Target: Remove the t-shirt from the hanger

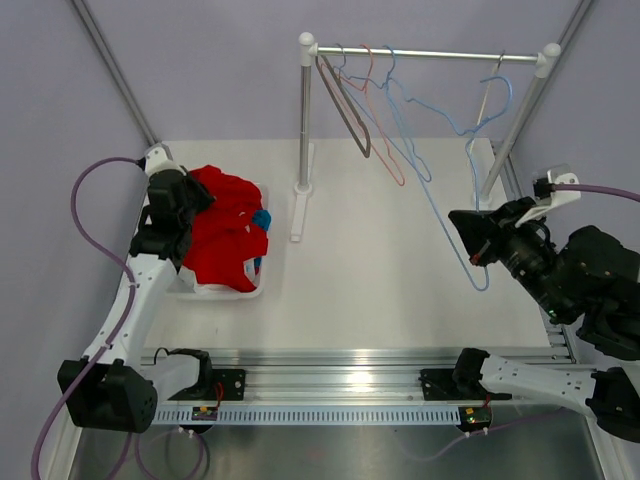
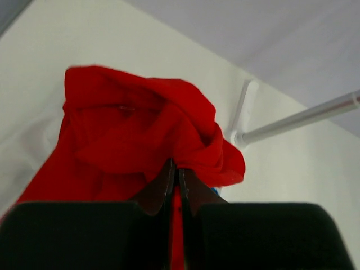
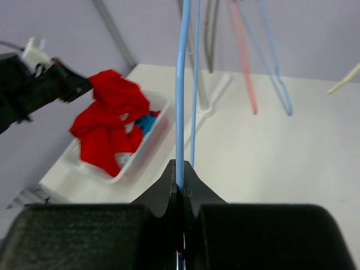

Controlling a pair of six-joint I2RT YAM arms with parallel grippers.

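Observation:
The red t-shirt (image 1: 225, 240) lies bunched in the white basket (image 1: 262, 275) at the table's left; it also shows in the left wrist view (image 2: 135, 129) and the right wrist view (image 3: 109, 126). My left gripper (image 1: 195, 195) is shut on a fold of the t-shirt, red cloth between its fingers (image 2: 175, 174). The bare blue hanger (image 1: 470, 160) is off the rail (image 1: 430, 53), held up by my right gripper (image 1: 478, 255), which is shut on its lower wire (image 3: 180, 112).
A grey hanger (image 1: 345, 105), a red hanger (image 1: 380, 120) and another blue hanger (image 1: 410, 130) hang on the rail. The rack's left post (image 1: 304, 120) stands next to the basket. A blue garment (image 1: 261, 218) lies in the basket.

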